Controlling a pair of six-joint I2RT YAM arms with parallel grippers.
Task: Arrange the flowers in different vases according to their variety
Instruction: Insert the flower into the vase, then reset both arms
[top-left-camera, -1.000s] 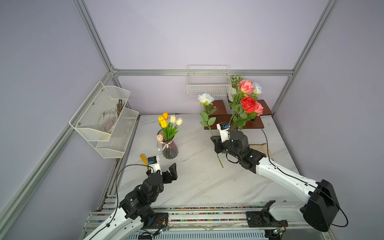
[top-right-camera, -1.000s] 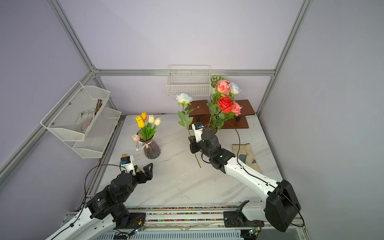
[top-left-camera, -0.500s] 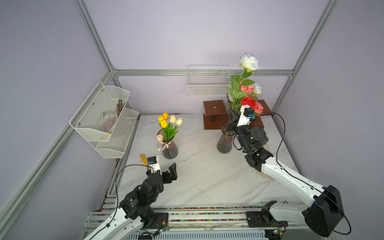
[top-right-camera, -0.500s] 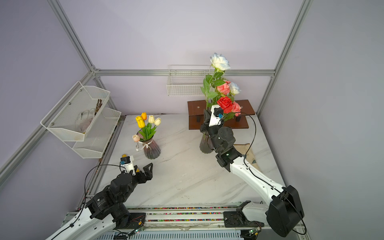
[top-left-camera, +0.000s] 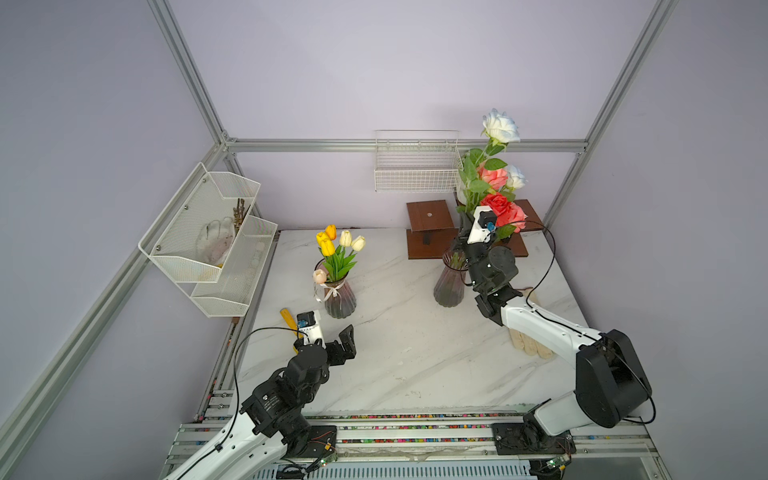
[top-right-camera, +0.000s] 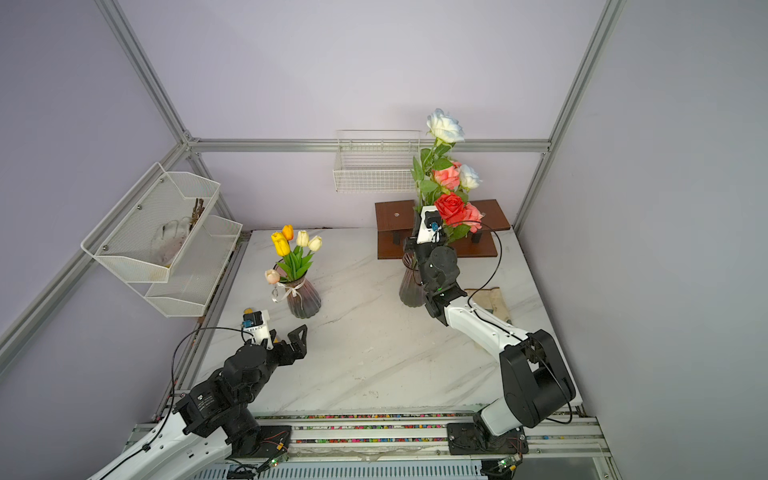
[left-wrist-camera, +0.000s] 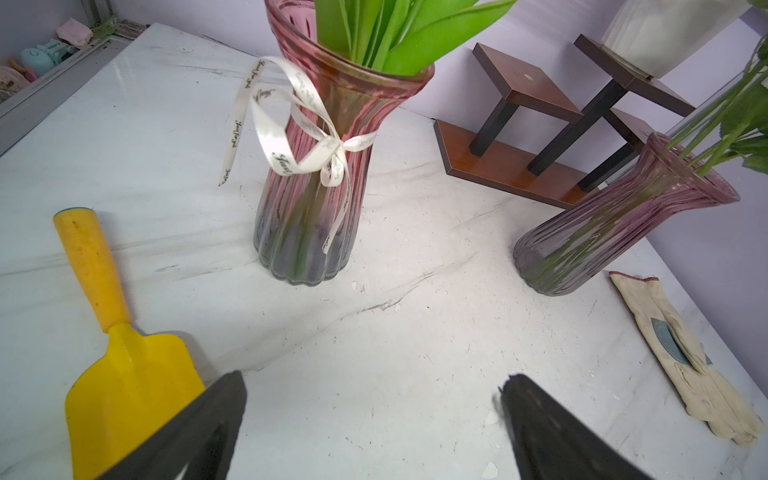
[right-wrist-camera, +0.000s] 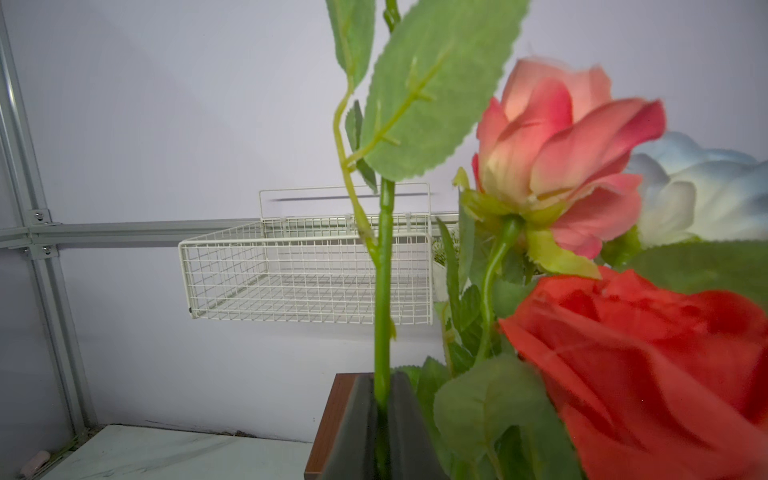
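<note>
Standing nearly upright, the white rose (top-left-camera: 500, 126) is noted at the upper right of a top view: bloom up, long axis vertical, lower end hidden behind the arm (top-left-camera: 540, 328) above the slim vase (top-left-camera: 449, 282). Its stem (right-wrist-camera: 382, 291) is clamped by the right gripper (right-wrist-camera: 382, 424), jaws together on it. Risk judged: leaves could be snagged on the seated roses (top-left-camera: 496, 205) (crowded mouth), and the vase tipped. The left gripper (left-wrist-camera: 374, 380) is held wide apart, empty, lower left.

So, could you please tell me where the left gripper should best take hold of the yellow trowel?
Probably by its handle, from straight above with jaws across it: the yellow trowel lies flat on the table, its handle narrow and rounded, its blade broad and thin.
</note>
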